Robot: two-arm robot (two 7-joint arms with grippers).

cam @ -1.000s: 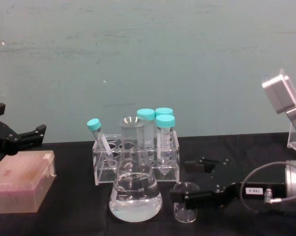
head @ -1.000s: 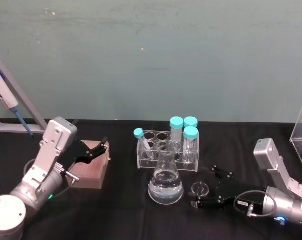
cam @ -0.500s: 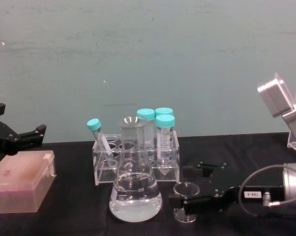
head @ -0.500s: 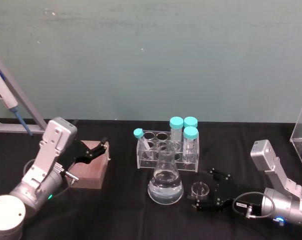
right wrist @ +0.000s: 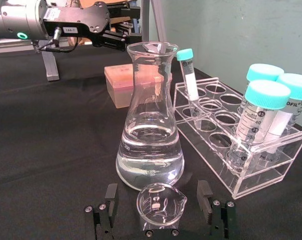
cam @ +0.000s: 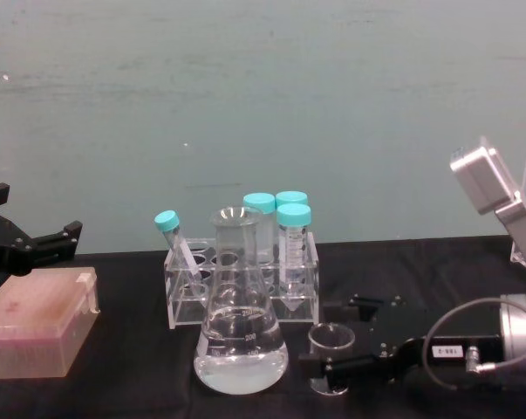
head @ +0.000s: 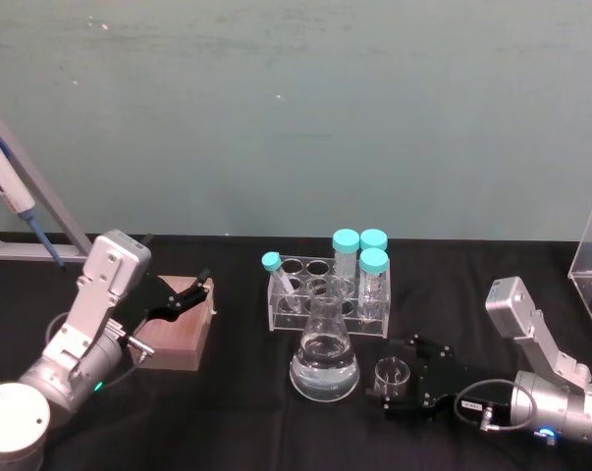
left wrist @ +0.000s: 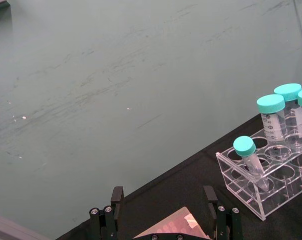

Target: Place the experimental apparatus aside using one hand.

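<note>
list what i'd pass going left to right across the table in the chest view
pink box with the open left gripper above it → conical flask → small beaker between the open right gripper fingers → clear stand at the right edge

teal-capped tubes [head: 346,242]: 4
tube rack [head: 279,312]: 1
conical flask [head: 325,363]: 1
small beaker [head: 392,371]: 1
pink tip box [head: 178,343]: 1

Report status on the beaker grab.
Right gripper open, jaws straddling small beaker. Left gripper open, idle at pink box. Flask close beside beaker.
</note>
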